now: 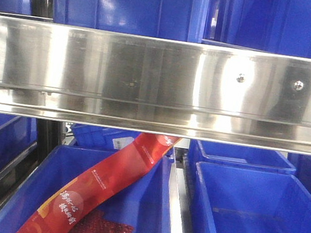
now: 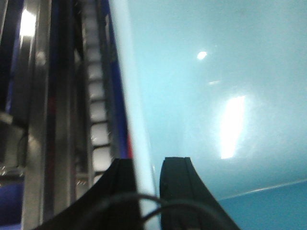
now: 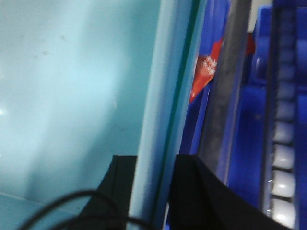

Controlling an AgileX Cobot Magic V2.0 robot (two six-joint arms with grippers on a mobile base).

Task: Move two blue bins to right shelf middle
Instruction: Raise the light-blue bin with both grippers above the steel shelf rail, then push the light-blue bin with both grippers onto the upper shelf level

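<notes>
Steel shelf rail (image 1: 160, 85) fills the front view; below it, at 7 o'clock, a bin (image 1: 146, 210) holds a red packet (image 1: 103, 185), and at 4 o'clock another bin (image 1: 257, 221) sits empty. Left gripper (image 2: 148, 182) has its jaws nearly closed, pinching a pale blue bin wall (image 2: 132, 120) at 6 o'clock. Right gripper (image 3: 151, 187) clamps the opposite bin wall (image 3: 158, 96) likewise, so 1 bin seems mid-carry, placement undone.

A polished steel shelf rail (image 1: 160, 85) crossed the front view, catching bright glare around two screws (image 1: 240, 78). Roller tracks (image 2: 98, 120) ran along the rack in both wrist views, beside a grey upright (image 3: 223, 91).
</notes>
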